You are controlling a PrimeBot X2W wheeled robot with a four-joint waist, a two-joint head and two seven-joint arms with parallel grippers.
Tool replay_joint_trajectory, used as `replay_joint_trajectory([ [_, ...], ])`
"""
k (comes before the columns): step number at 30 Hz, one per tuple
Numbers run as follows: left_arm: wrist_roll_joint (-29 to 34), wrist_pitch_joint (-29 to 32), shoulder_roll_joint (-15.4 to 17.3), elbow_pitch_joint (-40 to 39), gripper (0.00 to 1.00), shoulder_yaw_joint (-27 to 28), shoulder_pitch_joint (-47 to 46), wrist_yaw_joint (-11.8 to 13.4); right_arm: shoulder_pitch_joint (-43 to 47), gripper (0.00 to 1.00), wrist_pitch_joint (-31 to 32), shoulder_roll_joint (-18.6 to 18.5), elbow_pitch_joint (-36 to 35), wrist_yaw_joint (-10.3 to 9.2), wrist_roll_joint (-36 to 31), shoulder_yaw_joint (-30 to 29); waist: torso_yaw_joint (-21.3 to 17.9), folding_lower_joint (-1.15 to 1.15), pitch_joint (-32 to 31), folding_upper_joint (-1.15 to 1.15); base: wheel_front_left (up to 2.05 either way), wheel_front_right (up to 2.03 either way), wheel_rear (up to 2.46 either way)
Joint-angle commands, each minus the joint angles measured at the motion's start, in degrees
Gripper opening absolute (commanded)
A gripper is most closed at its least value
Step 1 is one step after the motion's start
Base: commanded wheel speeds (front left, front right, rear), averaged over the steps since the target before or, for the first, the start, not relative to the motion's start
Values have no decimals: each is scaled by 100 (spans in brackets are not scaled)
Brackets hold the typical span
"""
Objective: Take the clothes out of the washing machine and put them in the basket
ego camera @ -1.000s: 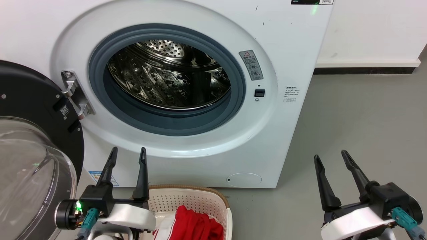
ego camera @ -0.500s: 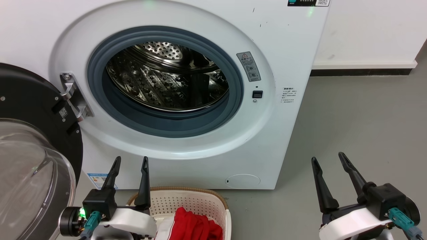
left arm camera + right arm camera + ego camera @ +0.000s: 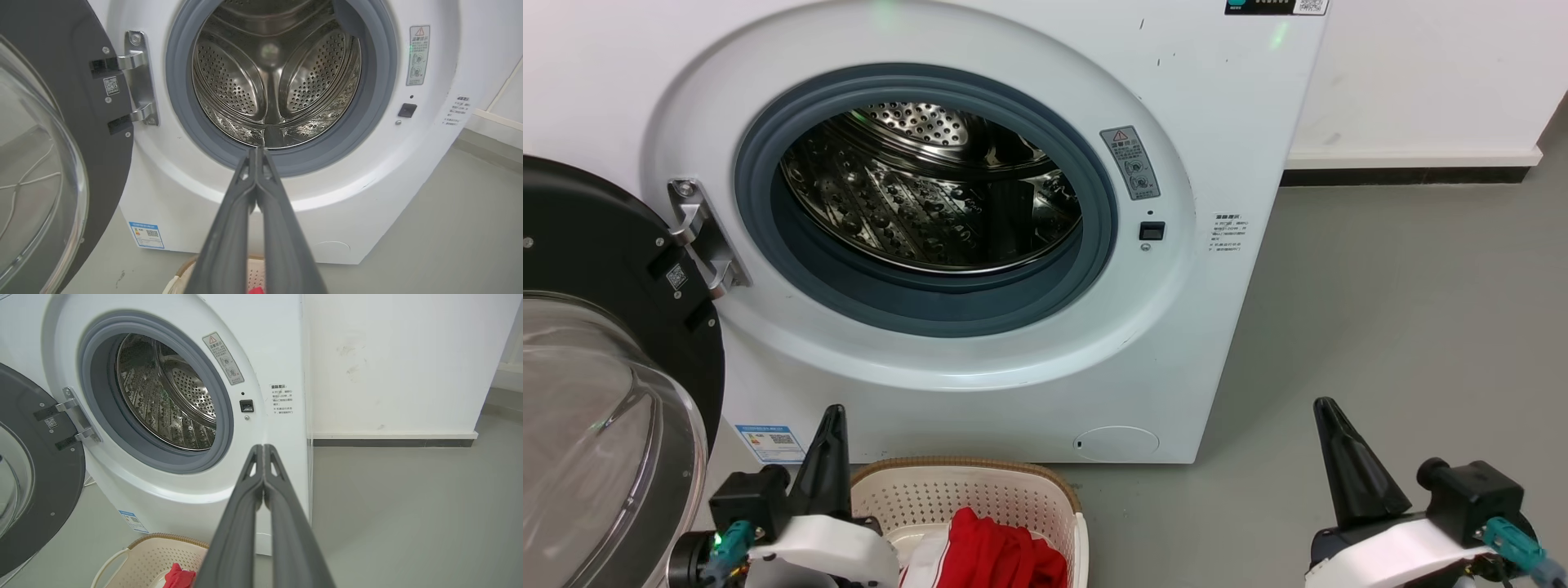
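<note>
You see the clothes in the basket at 6 o'clock, set just below the port of the washer, I judge for a short carry. The drum looks empty. The left jaws at 7 o'clock and the right jaws at 5 o'clock are pressed together on nothing.

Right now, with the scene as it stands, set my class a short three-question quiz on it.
1. True or false: the washing machine has its door closed.
2. Where do the clothes lie? A: in the basket; B: in the drum; C: on the floor.
3. Fill in: the left gripper and the right gripper are both ____.
Key: 1 false; 2 A; 3 shut.
</note>
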Motion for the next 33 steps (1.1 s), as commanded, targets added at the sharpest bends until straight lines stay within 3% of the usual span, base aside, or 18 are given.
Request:
replay_joint_trajectory([
  [1, -340, 81, 8, -44, 0, 75, -165, -30, -110, 0, 5, -39, -27, 0, 398, -25, 4, 0, 1, 0, 0, 0, 0],
  [33, -3447, 726, -39, 102, 0, 343, -292, -246, -554, 0, 277, -208, 668, -1, 3728, -220, 33, 0, 32, 0, 0, 0, 0],
])
